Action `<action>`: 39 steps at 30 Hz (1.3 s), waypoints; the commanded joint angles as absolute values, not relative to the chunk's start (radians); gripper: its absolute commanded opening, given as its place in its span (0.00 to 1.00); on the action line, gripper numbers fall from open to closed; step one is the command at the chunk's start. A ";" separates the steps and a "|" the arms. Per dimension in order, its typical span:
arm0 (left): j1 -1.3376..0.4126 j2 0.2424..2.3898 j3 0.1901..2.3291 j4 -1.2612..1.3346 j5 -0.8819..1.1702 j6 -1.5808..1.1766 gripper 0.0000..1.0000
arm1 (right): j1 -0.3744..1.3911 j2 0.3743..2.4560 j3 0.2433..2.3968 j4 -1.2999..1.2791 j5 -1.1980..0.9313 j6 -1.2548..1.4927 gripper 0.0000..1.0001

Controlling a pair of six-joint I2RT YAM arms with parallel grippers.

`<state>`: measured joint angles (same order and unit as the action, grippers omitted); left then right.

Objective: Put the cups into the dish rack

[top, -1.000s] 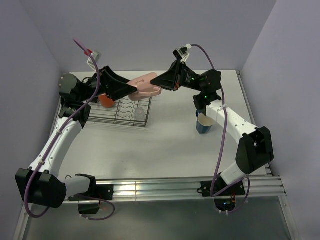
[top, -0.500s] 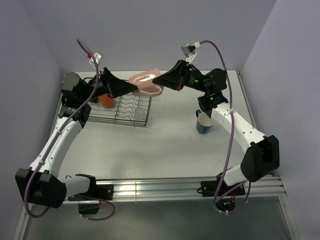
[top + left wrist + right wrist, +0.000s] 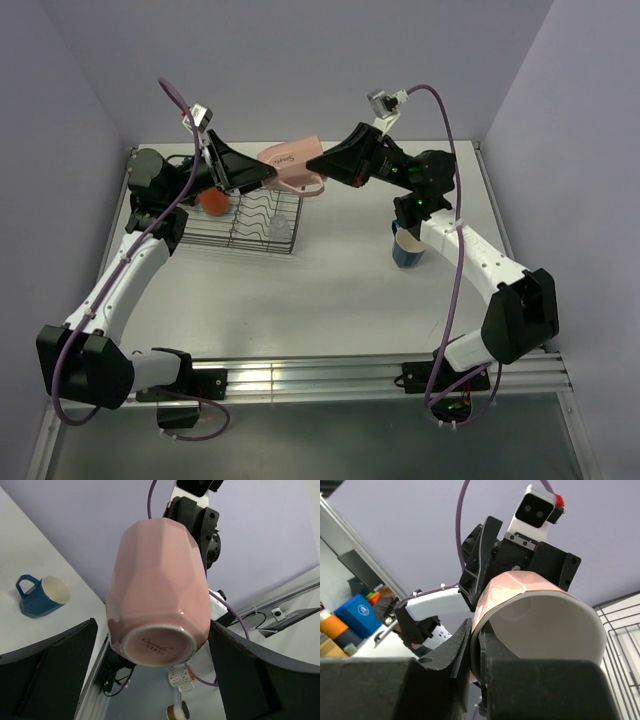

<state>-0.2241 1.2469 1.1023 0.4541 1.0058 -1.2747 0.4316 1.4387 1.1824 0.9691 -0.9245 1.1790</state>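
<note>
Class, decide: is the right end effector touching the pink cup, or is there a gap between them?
Touching. The right wrist view shows the right end effector clamped on the rim of the pink cup, one finger inside it and one outside.

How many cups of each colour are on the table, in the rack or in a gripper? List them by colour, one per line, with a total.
pink cup: 1
orange cup: 1
blue cup: 1
clear glass: 1
Total: 4

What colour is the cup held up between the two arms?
The cup is pink; the left wrist view shows it best.
</note>
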 commanded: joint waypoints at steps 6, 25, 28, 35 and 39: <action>-0.233 1.264 1.091 0.637 1.008 -1.434 0.99 | 0.492 1.353 1.209 0.982 -0.879 0.980 0.00; -0.259 1.226 1.051 0.663 1.009 -1.499 0.97 | 0.549 1.265 1.216 0.683 -0.718 0.640 0.00; -0.259 1.223 1.049 0.670 1.012 -1.502 0.96 | 0.549 1.273 1.210 0.704 -0.716 0.657 0.00; -0.259 1.209 1.046 0.676 1.019 -1.508 0.80 | 0.549 1.284 1.204 0.709 -0.706 0.650 0.00; -0.261 1.206 1.049 0.684 1.025 -1.512 0.51 | 0.551 1.290 1.204 0.698 -0.695 0.640 0.00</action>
